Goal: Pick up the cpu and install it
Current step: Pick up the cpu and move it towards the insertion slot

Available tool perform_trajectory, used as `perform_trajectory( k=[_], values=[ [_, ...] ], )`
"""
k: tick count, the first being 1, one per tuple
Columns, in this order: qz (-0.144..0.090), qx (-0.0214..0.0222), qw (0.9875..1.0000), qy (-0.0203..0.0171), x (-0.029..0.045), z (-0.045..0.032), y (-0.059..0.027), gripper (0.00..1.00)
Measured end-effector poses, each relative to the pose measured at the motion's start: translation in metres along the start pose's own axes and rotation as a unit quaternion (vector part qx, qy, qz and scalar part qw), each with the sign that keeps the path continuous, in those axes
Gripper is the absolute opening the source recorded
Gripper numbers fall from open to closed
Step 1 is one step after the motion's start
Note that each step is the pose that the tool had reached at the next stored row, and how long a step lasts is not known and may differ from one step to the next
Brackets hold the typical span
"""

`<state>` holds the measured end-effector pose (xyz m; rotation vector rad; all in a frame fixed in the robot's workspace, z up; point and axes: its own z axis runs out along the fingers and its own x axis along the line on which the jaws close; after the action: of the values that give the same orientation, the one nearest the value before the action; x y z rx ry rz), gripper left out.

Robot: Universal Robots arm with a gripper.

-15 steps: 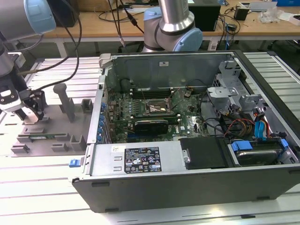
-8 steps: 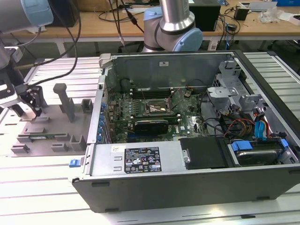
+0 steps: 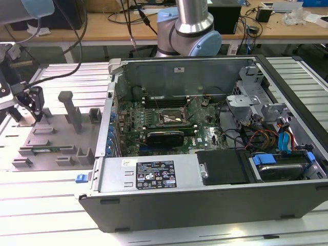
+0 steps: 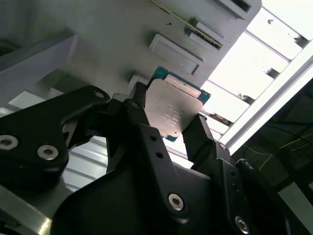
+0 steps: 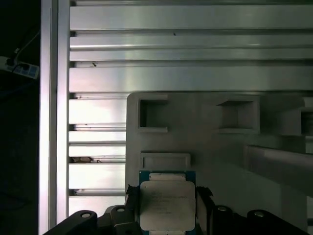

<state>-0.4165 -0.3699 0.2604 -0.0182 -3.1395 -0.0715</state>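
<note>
The hand [image 3: 35, 110] is clamped on the cpu's [image 5: 167, 205] edges over the grey tray [image 3: 56, 138], at the exterior view's left.

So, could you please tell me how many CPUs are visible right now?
1: the cpu sits between the fingers of the gripper, over the gray fixture tray at the exterior view's left. The motherboard socket may hide another.

In the first wrist view the cpu [image 5: 167, 208] runs out of frame at one edge, and the fingers [image 5: 204, 196] of the gripper [image 5: 167, 197] cover two of its sides. The exterior view crops the arm [image 3: 192, 23].
</note>
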Motion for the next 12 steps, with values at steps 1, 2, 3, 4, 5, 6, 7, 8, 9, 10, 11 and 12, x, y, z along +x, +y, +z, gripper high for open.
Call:
perform_trajectory(
  k=[1, 2, 3, 4, 5, 6, 7, 8, 9, 10, 11, 12],
  values=[
    [0.0, 0.0, 1.0, 0.0, 0.0, -0.0036, 0.0003, 0.55],
    [0.0, 0.0, 1.0, 0.0, 0.0, -0.0063, 0.0005, 0.55],
    [0.0, 0.0, 1.0, 0.0, 0.0, -0.0091, 0.0006, 0.55],
    [0.0, 0.0, 1.0, 0.0, 0.0001, -0.0151, 0.001, 0.55],
    [0.0, 0.0, 1.0, 0.0, 0.0001, -0.0189, 0.0012, 0.55],
    [0.0, 0.0, 1.0, 0.0, 0.0, -0.0216, 0.0013, 0.55],
    [0.0, 0.0, 1.0, 0.0, 0.0001, -0.0249, 0.0015, 0.55],
    [0.0, 0.0, 1.0, 0.0, 0.0001, -0.0277, 0.0016, 0.55],
    [0.0, 0.0, 1.0, 0.0, 0.0001, -0.0317, 0.0018, 0.55],
    [0.0, 0.0, 1.0, 0.0, 0.0001, -0.0348, 0.0022, 0.55],
    [0.0, 0.0, 1.0, 0.0, 0.0001, -0.0387, 0.0026, 0.55],
    [0.0, 0.0, 1.0, 0.0, 0.0001, -0.042, 0.0029, 0.55]
  ],
)
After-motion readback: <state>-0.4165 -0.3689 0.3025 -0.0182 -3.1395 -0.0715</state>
